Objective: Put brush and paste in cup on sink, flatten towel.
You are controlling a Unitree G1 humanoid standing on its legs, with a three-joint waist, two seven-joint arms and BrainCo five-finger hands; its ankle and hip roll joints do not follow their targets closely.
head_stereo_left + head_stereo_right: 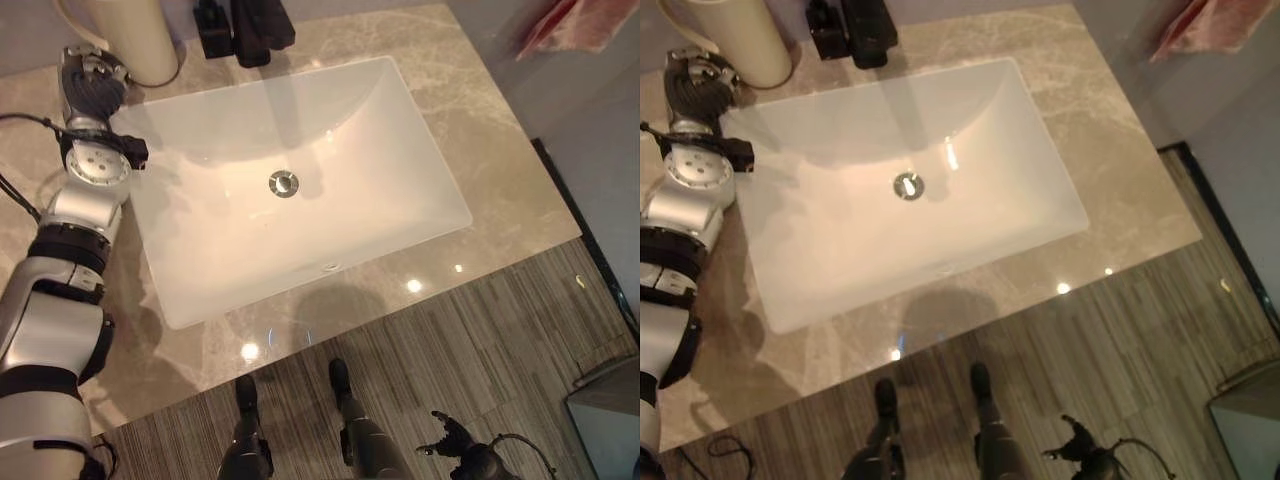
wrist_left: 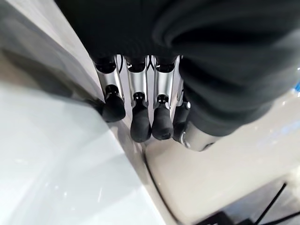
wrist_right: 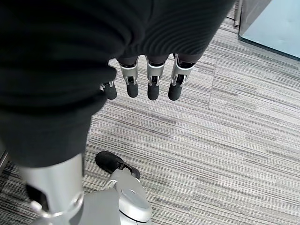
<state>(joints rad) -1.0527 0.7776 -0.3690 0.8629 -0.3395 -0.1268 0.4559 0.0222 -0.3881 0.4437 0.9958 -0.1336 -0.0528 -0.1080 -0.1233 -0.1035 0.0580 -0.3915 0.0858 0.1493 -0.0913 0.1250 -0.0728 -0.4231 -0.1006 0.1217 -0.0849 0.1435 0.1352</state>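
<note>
Down by the striped floor (image 3: 243,122) my right hand (image 1: 455,442) hangs at my side, its fingers (image 3: 152,84) loosely straight and holding nothing. Up on the marble counter (image 1: 480,130) my left hand (image 1: 90,85) rests at the back left corner of the white sink (image 1: 290,180), just beside the cream cup (image 1: 135,35), with its fingers (image 2: 140,122) closed on the cup's handle. I see a pink towel (image 1: 575,25) hanging on the wall at the upper right, and a black faucet behind the basin.
</note>
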